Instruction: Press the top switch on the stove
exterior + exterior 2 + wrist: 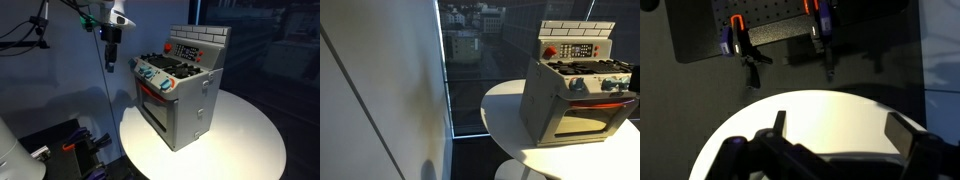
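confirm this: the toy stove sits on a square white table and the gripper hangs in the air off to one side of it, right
Not quite. The white table is round, not square, as both exterior views show. The rest holds: the stove sits on it and the gripper hangs in the air off to one side.

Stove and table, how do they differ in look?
The stove is boxy and grey; the table is round and white. The stove has red trim, knobs and burners; the table top is plain. The stove stands upright on the table, which bears it.
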You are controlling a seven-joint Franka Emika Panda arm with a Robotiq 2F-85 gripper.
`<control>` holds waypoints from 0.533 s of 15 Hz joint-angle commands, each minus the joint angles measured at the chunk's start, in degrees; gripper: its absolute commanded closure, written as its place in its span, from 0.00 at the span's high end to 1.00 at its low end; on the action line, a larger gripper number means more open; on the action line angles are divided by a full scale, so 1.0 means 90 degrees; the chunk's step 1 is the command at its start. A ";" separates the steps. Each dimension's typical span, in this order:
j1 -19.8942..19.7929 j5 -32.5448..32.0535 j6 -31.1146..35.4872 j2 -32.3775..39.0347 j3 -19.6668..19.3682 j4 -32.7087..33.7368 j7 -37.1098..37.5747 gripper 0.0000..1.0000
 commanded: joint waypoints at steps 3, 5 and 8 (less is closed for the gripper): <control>0.0062 -0.0102 -0.0063 0.0059 -0.0304 0.0307 -0.0009 1.00; 0.0021 -0.0118 -0.0091 0.0074 -0.0417 0.0490 -0.0045 1.00; -0.0061 -0.0155 -0.0157 0.0097 -0.0621 0.0849 -0.0104 1.00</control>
